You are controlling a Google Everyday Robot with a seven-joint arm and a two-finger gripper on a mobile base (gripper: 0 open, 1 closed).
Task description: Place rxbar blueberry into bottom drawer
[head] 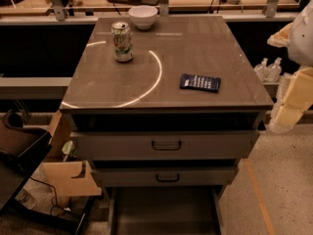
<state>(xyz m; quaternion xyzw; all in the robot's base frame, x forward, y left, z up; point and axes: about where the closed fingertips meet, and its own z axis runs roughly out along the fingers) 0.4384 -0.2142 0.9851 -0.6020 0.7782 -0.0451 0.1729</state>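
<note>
Soda can (122,41) and white bowl (143,16) stand on the far left part of the bench (205,48), well apart from the rxbar blueberry (200,82), which lies flat near the front right edge with nothing beside it. Below, the top drawer (166,145) and middle drawer (167,177) (both with dark handles) sit above the bottom drawer (164,212), pulled out and dark inside. The gripper (286,114), seemingly the pale part at the right edge, hangs off the bench beside its front right corner; whether it is spread or pressed together I cannot tell.

Matt plastic pincer (282,121) rt edge; glossy cabinet top (205,48), metal drawers (210,146).
</note>
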